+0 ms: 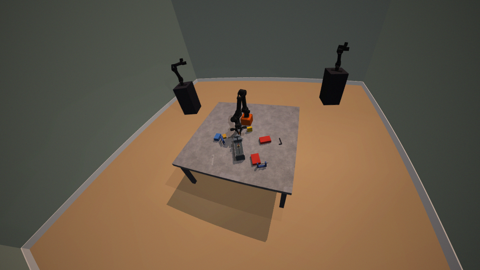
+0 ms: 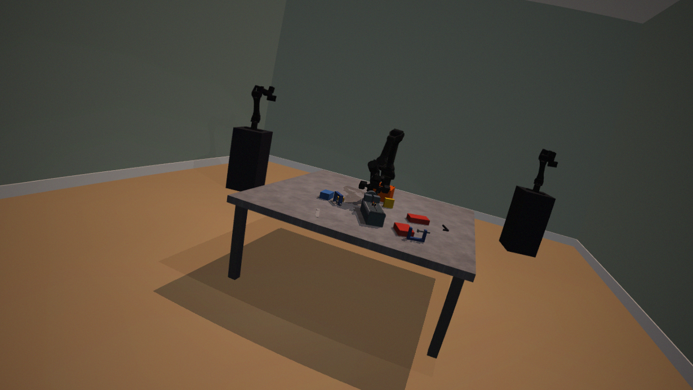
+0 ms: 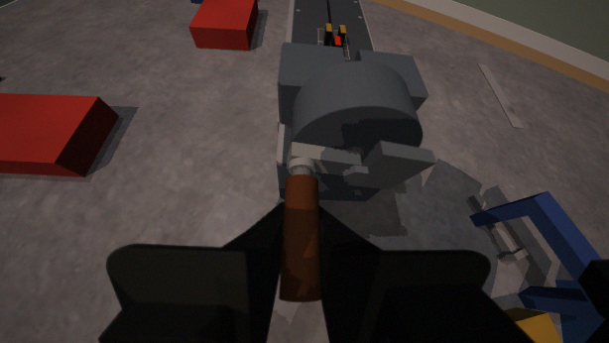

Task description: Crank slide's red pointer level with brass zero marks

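The grey machine (image 1: 239, 153) (image 2: 372, 216) (image 3: 349, 89) stands on the table. Its crank arm (image 3: 327, 154) points left from the hub in the wrist view, and a counterweight plate (image 3: 399, 164) sits on the right. My gripper (image 3: 298, 209) (image 1: 239, 132) is shut on the brown crank handle (image 3: 302, 248). The red pointer (image 3: 337, 41) shows on the slide in the wrist view, close to the two brass zero marks (image 3: 328, 28) (image 3: 342, 30). It is too small and too oblique to tell whether it is exactly level. The gripper is hidden partly by the arm in the exterior view.
Two red blocks (image 1: 265, 139) (image 1: 255, 158) lie on one side of the machine, with a blue clamp (image 1: 261, 165) by one. On the other side are a blue block (image 1: 217, 136), a second blue clamp (image 3: 560, 228) and an orange-yellow block (image 1: 224, 136). A yellow block (image 1: 249, 128) stands by the orange base (image 1: 247, 119).
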